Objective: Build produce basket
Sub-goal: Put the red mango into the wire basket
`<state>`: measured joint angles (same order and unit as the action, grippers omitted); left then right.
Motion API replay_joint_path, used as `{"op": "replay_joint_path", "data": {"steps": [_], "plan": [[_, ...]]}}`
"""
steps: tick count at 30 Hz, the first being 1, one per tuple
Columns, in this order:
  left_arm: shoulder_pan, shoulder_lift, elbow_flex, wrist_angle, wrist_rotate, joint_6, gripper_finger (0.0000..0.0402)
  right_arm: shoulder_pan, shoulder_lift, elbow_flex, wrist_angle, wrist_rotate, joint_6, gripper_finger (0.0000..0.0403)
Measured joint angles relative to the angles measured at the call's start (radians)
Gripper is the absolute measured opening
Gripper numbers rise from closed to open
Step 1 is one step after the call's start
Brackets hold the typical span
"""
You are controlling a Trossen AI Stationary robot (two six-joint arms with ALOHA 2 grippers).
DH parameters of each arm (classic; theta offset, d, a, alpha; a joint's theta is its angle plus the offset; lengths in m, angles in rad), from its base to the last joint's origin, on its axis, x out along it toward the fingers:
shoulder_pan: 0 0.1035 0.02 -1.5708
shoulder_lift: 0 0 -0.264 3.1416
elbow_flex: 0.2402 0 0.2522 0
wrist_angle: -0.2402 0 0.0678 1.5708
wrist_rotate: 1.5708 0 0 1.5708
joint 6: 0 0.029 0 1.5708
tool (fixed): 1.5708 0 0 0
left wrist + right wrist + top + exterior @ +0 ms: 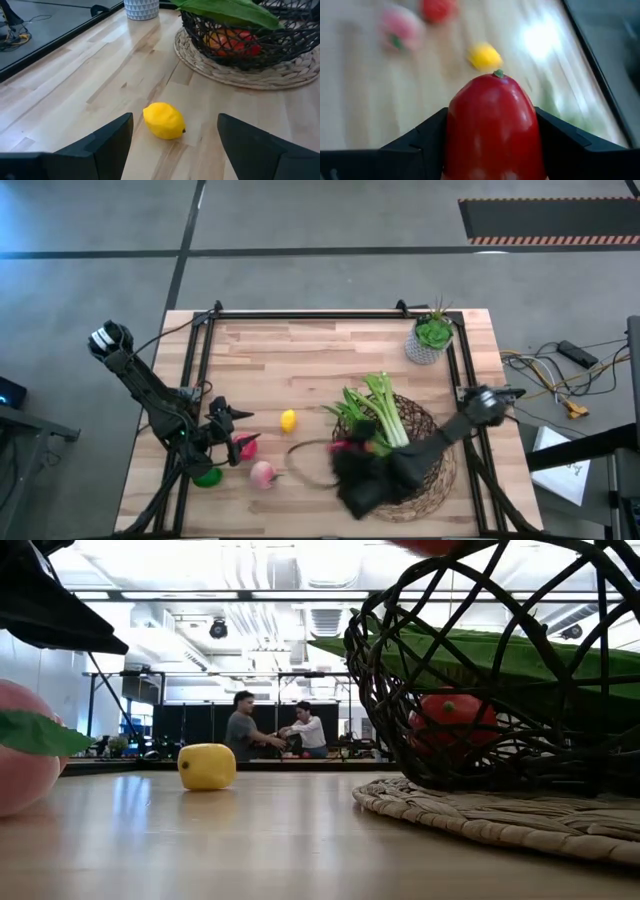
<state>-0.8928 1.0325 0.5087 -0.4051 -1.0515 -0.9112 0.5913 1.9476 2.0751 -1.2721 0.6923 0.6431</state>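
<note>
The dark wire basket (415,445) stands on a woven mat (500,815) at the table's right. It holds the leafy green (380,412) and a red-orange fruit (455,720). My right gripper (348,465) is over the basket's left rim, shut on the red pepper (492,130). My left gripper (228,423) is open and empty at the table's left. The lemon (164,120) lies on the table ahead of it. A red fruit (245,446), a pink peach (262,473) and a lime (208,476) lie near it. My right gripper pinches the red pepper's two sides (455,135) between its two fingers. The pepper's stem end (498,73) points away from the wrist. The pepper is lifted clear of the table, near the basket's left rim.
A small grey pot with a green plant (430,338) stands at the far right corner. Black frame rails (195,370) run along the table's left, far and right sides. Bare wood lies at the far left of the table. People stand in the room beyond (270,730).
</note>
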Motion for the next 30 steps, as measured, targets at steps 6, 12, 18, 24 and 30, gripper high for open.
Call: {"op": "replay_joint_path", "data": {"steps": [6,12,18,24,30], "plan": [[0.0,0.001,-0.003,0.014,-0.001,0.0,0.0274,0.102,-0.187,-0.321,-0.265,-0.02,0.871,0.0235],[0.0,0.001,-0.005,0.032,-0.027,0.004,0.0274,0.129,-0.332,-0.612,-0.226,-0.144,1.227,0.0235],[0.0,0.001,-0.005,0.031,-0.027,0.005,0.0274,0.112,-0.41,-0.812,-0.172,-0.229,1.349,0.0239],[0.0,0.001,-0.005,0.036,-0.027,0.006,0.0274,0.099,-0.45,-0.904,-0.048,-0.261,1.272,0.0328],[0.0,0.002,0.026,0.04,-0.002,0.07,0.0273,0.098,-0.495,-0.865,-0.091,-0.263,1.242,0.0368]]}}
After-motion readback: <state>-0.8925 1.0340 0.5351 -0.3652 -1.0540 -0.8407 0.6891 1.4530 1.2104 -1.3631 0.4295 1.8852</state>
